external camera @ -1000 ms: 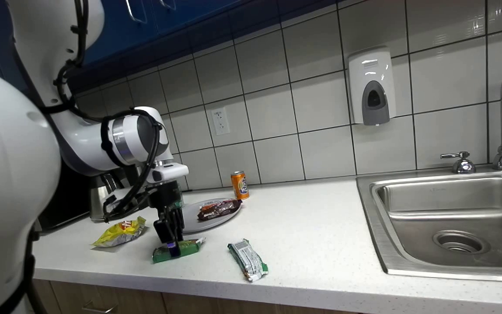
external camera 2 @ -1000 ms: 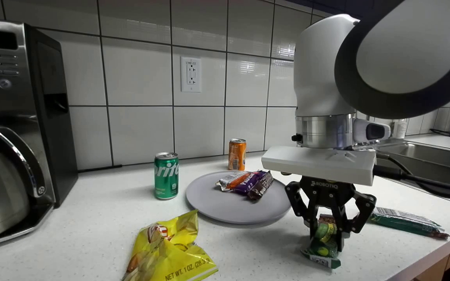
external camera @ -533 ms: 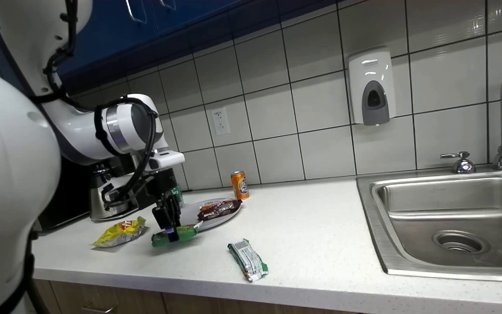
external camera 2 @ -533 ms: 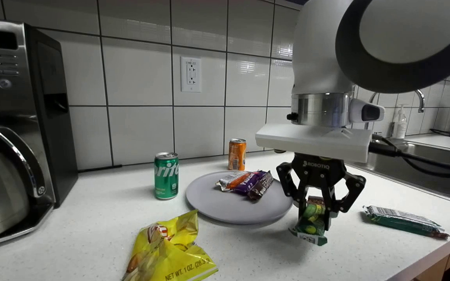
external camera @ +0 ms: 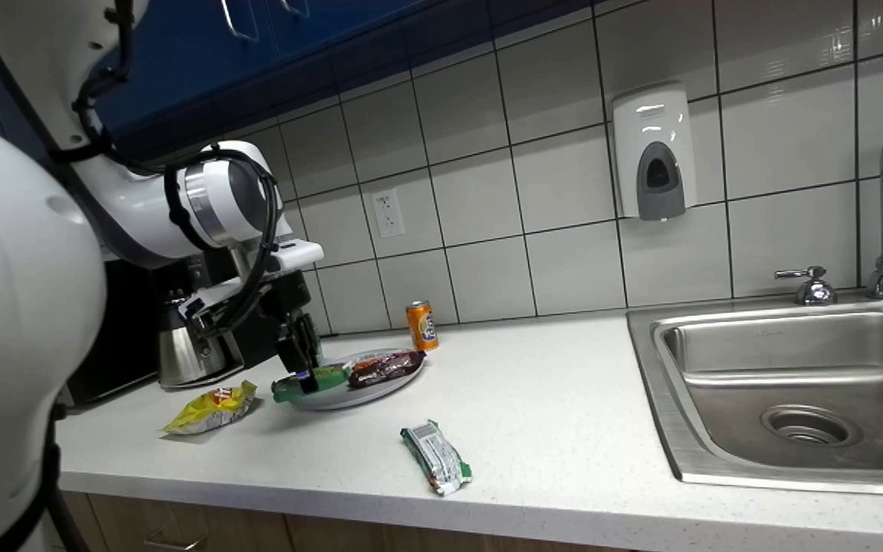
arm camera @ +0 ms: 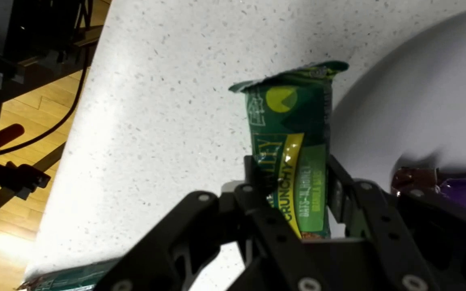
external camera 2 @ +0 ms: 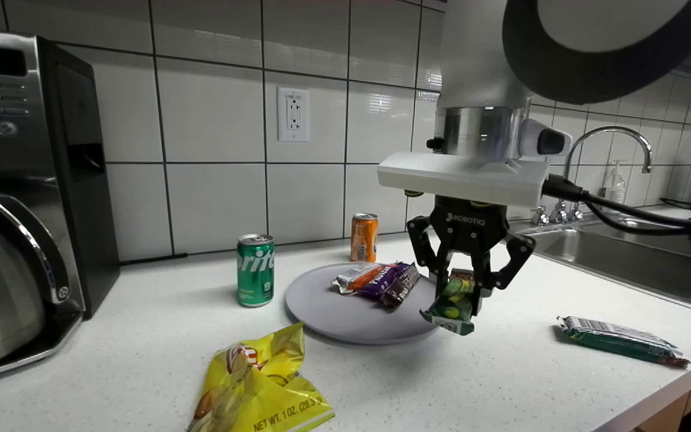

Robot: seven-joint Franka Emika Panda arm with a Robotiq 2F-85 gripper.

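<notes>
My gripper (external camera 2: 458,300) is shut on a green granola bar (external camera 2: 448,307), which also shows in the wrist view (arm camera: 289,117). The fingers press its two long sides. The bar hangs above the counter, beside and partly over the near edge of a grey plate (external camera 2: 321,309). In an exterior view the bar (external camera: 328,377) overlaps the plate (external camera: 369,392). Several wrapped snack bars (external camera 2: 375,282) lie on the plate, orange, purple and brown. Another green bar (external camera: 435,458) lies on the counter near its front edge, also in an exterior view (external camera 2: 621,342).
A yellow chip bag (external camera 2: 261,384) lies in front of the plate. A green can (external camera 2: 255,270) and an orange can (external camera 2: 364,237) stand behind it. A coffee maker (external camera 2: 63,180) stands at one end of the counter, a steel sink (external camera: 794,383) at the other. Tiled wall behind.
My gripper has risen off the counter with the green bar held in it and moved toward the plate. The other things have not moved.
</notes>
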